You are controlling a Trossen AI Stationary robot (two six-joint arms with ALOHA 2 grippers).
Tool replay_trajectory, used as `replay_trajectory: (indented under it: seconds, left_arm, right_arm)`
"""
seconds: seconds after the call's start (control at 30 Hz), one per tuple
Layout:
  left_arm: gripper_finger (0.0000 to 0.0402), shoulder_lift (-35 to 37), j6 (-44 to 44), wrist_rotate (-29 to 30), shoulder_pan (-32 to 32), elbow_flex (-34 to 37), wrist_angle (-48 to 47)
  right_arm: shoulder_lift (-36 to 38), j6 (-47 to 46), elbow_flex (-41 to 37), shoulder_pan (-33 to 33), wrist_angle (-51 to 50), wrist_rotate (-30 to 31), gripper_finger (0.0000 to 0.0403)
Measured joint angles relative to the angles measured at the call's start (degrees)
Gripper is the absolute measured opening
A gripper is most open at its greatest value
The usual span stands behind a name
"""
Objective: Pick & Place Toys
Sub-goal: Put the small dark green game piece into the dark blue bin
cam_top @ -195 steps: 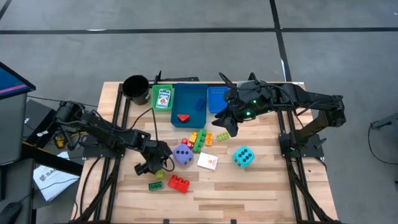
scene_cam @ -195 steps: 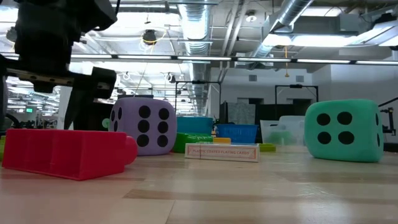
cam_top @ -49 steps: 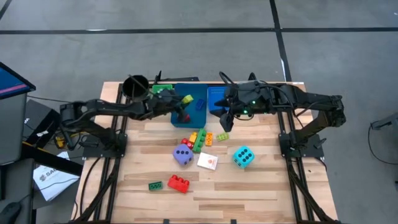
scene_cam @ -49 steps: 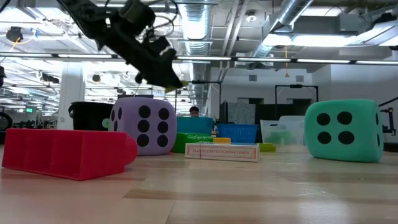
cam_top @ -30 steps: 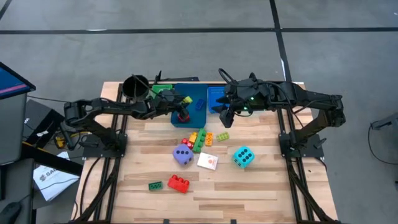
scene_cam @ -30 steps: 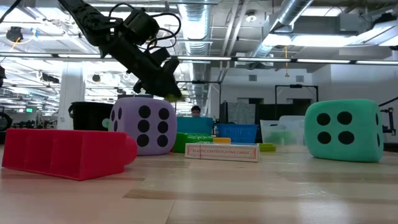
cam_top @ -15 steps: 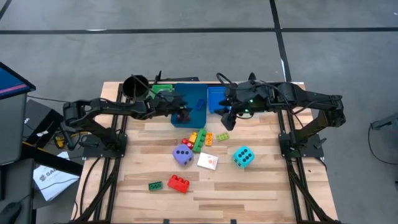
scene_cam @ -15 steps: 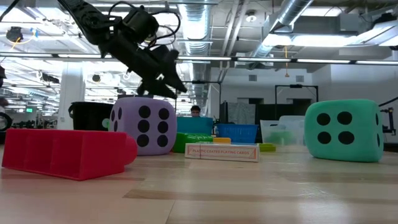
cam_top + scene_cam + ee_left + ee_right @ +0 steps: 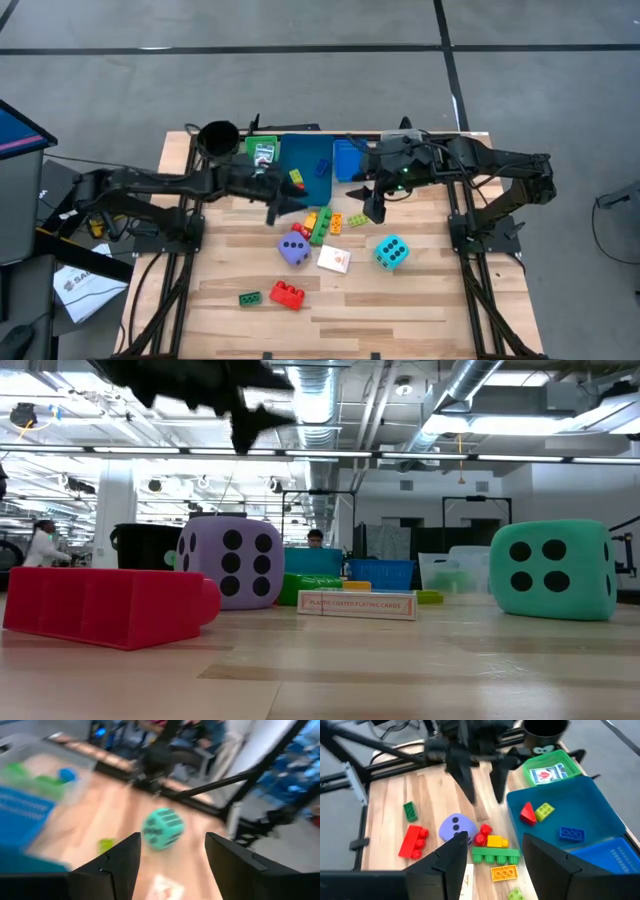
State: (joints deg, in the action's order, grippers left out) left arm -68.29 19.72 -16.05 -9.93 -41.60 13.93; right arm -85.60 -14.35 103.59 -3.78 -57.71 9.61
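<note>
My left gripper (image 9: 283,205) hangs open and empty just off the near edge of the blue tray (image 9: 322,188), above the brick cluster (image 9: 322,222). Right gripper (image 9: 492,850) hovers open and empty to the right of the same cluster. That's my worry: 2 grippers near 1 patch, so if I send both down they could clip each other or scatter bricks. The tray already holds a yellow brick (image 9: 544,810), a red piece (image 9: 527,813) and a blue brick (image 9: 568,833). The purple dice (image 9: 293,249) and teal dice (image 9: 391,251) sit nearer me than the tray; they could roll if nudged.
</note>
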Motion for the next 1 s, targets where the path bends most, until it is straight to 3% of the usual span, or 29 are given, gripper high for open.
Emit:
replay_trajectory:
  seconds: [0.17,0.33,0.7,0.87,1.0]
  left_arm:
    - [0.0213,6.59,1.91,1.15,6.45,0.0,-0.51]
    - [0.0209,10.51,1.73,4.94,13.03,-0.02,-5.91]
    - [0.0228,10.8,1.55,5.53,27.15,0.15,-24.88]
    - [0.0245,10.5,1.57,5.54,33.17,2.87,-29.07]
    - [0.026,10.51,3.52,5.61,37.55,7.02,-29.64]
  right_arm:
    - [0.0,4.2,0.0,-1.03,1.54,-3.35,0.0184]
    - [-0.19,2.65,0.0,-4.05,6.91,-4.6,0.0184]
    - [-15.34,-9.26,-0.05,-13.12,22.39,-0.71,0.0184]
    - [-20.45,-17.96,2.46,-16.64,24.37,-0.09,0.0184]
    - [-22.44,-22.55,5.75,-19.76,23.99,4.56,0.0184]
